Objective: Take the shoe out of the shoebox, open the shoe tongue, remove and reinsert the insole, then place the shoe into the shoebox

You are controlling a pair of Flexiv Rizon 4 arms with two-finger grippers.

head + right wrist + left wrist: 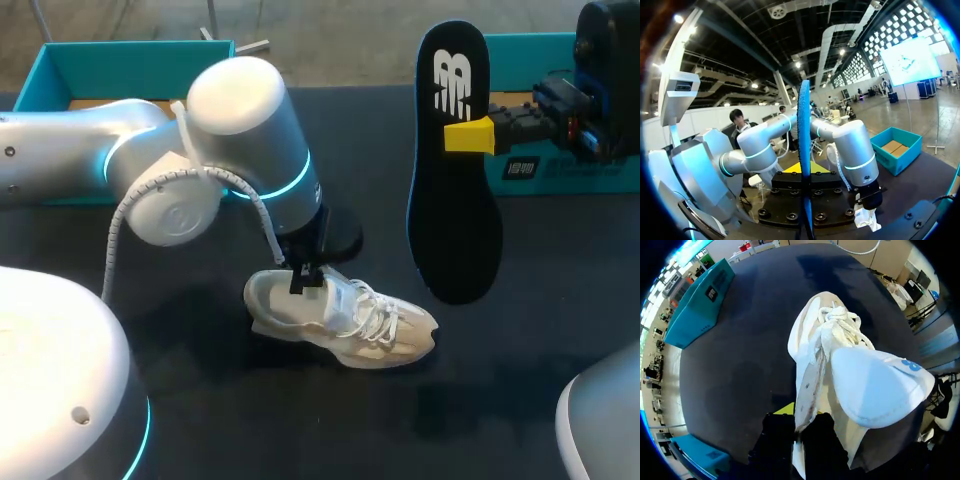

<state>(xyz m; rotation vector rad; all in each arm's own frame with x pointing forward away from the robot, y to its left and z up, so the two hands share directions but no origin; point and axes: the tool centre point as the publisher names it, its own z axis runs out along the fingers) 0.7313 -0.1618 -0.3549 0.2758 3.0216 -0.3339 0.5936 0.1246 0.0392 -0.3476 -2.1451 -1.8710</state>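
A white lace-up shoe [345, 318] lies on the dark table, toe pointing right. My left gripper [303, 272] comes down on the far side of its opening and is shut on the collar rim. In the left wrist view the rim [807, 390] runs between the black fingers of the left gripper [799, 422], and the tongue and laces [840, 325] lie ahead. My right gripper [470, 136] holds the black insole [455, 170] upright in the air, right of the shoe. In the right wrist view the insole [804, 130] stands edge-on in the shut right gripper [805, 172].
An open teal shoebox [60, 62] stands at the back left behind my left arm. A second teal box part [560, 172] sits at the back right under my right arm. Bare table lies in front of the shoe.
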